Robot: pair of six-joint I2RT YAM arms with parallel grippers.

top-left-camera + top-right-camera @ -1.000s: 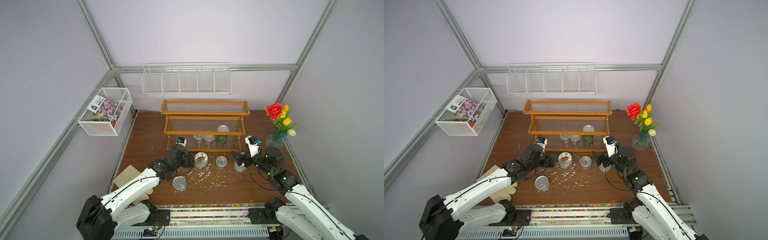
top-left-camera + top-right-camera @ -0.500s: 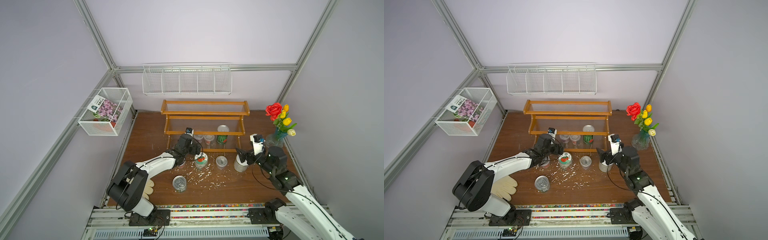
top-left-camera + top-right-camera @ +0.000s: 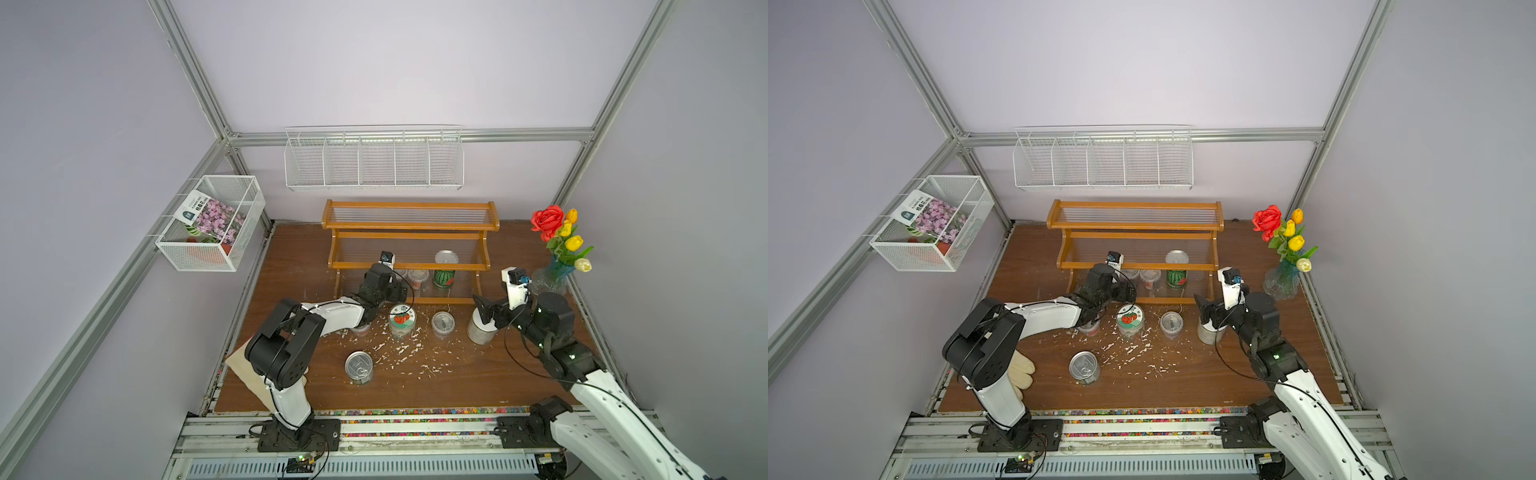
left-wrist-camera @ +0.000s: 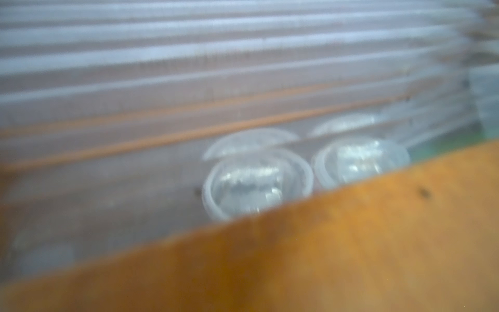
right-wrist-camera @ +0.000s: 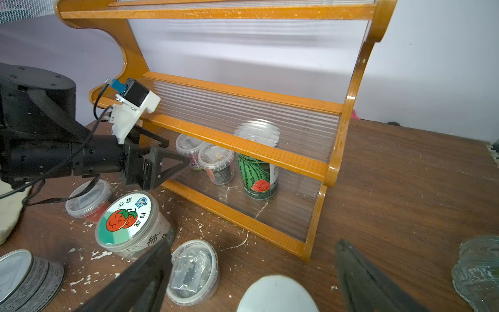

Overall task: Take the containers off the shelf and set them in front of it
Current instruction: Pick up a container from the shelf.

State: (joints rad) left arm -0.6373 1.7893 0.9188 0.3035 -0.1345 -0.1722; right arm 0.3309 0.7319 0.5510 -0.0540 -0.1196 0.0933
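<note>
Lilac walls (image 3: 415, 62), aluminium frame (image 3: 519, 135), brown wooden tabletop (image 3: 478, 386).

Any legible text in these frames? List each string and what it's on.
"心想" and "柿成": lid of the red-fruit jar.
"柿成": side of the same jar, partly hidden.
Too small to read: label of the watermelon can.
Blurred: label of the clear cup beside it.
Unreadable: side print of the pull-tab can.
Too small to read: print on the flower-print packet.
</note>
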